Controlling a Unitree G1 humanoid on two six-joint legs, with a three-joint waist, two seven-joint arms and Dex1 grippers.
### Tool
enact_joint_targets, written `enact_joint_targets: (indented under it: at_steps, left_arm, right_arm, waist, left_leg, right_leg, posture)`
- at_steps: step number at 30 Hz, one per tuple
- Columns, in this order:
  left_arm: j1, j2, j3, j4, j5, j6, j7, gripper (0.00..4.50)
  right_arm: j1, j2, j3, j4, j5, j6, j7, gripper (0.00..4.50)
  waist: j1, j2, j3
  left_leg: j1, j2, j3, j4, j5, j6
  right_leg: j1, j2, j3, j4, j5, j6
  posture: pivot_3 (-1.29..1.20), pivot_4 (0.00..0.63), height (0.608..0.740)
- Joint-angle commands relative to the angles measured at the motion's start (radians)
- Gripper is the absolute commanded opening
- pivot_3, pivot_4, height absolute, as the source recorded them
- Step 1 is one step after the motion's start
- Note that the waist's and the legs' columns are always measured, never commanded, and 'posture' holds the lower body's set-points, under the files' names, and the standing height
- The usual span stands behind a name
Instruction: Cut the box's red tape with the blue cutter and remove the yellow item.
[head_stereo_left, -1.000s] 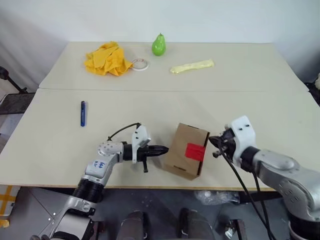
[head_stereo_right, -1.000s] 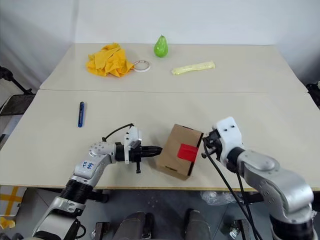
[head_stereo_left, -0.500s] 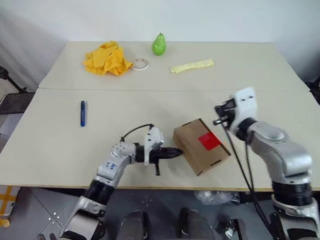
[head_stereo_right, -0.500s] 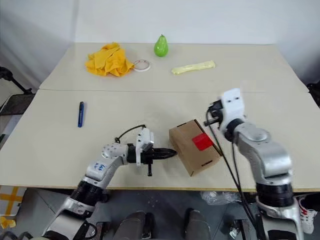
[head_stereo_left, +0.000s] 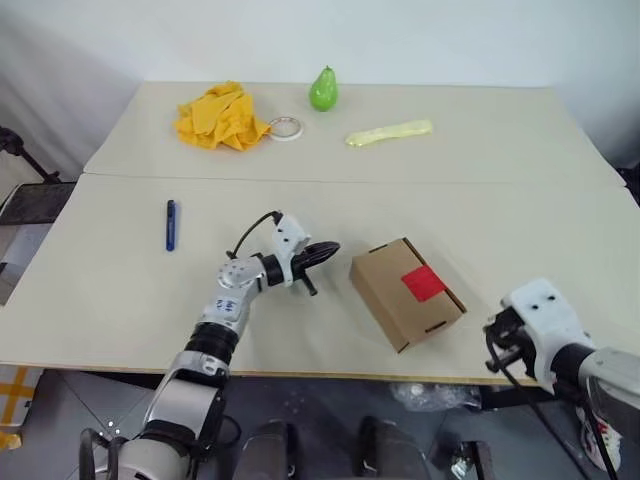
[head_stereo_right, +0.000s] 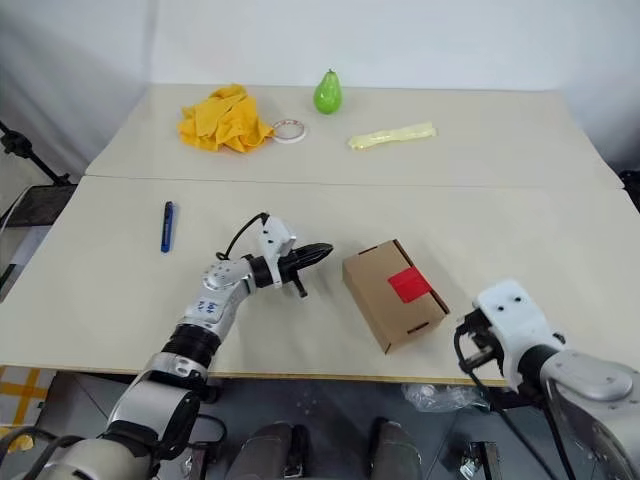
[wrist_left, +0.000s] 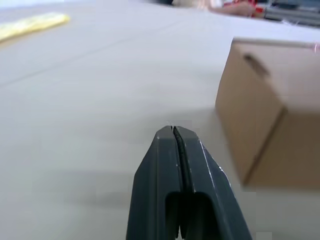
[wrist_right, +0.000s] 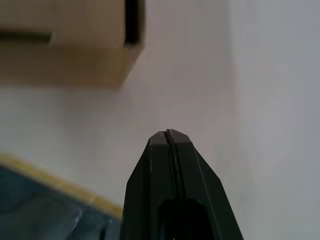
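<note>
The brown cardboard box (head_stereo_left: 400, 300) lies flat near the table's front edge, with the red tape (head_stereo_left: 423, 284) on its top face. The blue cutter (head_stereo_left: 171, 224) lies alone on the table, far to the left. My left gripper (head_stereo_left: 328, 248) is shut and empty, level, just left of the box and a short gap from it; the box's side (wrist_left: 265, 110) shows ahead of it. My right gripper (wrist_right: 166, 134) is shut and empty, at the front edge to the right of the box, pointing down at the table. The yellow item is in plain view.
At the back lie an orange-yellow cloth (head_stereo_left: 215, 115), a tape roll (head_stereo_left: 286, 128), a green pear (head_stereo_left: 322, 90) and a pale yellow strip (head_stereo_left: 390, 133). A seam (head_stereo_left: 350, 181) crosses the table. The front edge (wrist_right: 60, 182) runs close beneath the right gripper.
The box was turned and shifted right and now lies flat, tape up. My right arm pulled back from it to the front edge. My left gripper moved farther out over the table.
</note>
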Motion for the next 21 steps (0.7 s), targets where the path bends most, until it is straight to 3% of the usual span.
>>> enact_joint_targets:
  at_steps: [1,7,10,21]
  left_arm:
    - [-0.068,-0.039,0.001,0.086,0.01,-0.07,-0.033,0.01]
    - [-0.117,-0.061,-0.009,0.153,0.015,-0.071,-0.136,0.01]
    - [-0.094,-0.043,-0.02,0.098,0.006,-0.034,-0.202,0.01]
    - [-0.077,-0.042,-0.041,0.015,0.01,0.041,-0.27,0.01]
  right_arm:
    - [-0.041,0.06,0.018,-0.027,0.08,0.002,-0.077,0.0]
    - [-0.157,0.167,0.138,-0.019,0.027,0.02,-0.155,0.0]
    - [-0.215,0.194,0.17,0.011,-0.005,0.02,-0.175,0.0]
    - [-0.214,0.162,0.17,0.008,-0.048,0.02,-0.131,0.0]
  waist:
    - [-0.005,0.0,0.0]
    - [-0.006,0.0,0.0]
    - [-0.007,0.0,0.0]
    - [-0.003,0.0,0.0]
  left_leg:
    - [0.001,0.0,0.0,0.0,0.0,0.0]
    - [0.001,0.0,0.0,-0.001,0.001,-0.002]
    - [0.0,0.0,0.0,-0.001,0.001,-0.002]
    - [-0.001,-0.004,0.0,-0.001,0.0,-0.001]
  right_leg:
    - [0.0,0.0,0.0,0.0,0.0,0.0]
    - [-0.001,0.001,0.0,0.001,-0.001,-0.002]
    - [-0.001,0.001,-0.001,0.002,-0.001,-0.001]
    - [-0.001,0.001,-0.001,0.001,-0.001,-0.001]
  posture:
    - [0.0,0.15,0.74]
    - [0.0,0.15,0.74]
    - [0.0,0.15,0.74]
    - [0.0,0.15,0.74]
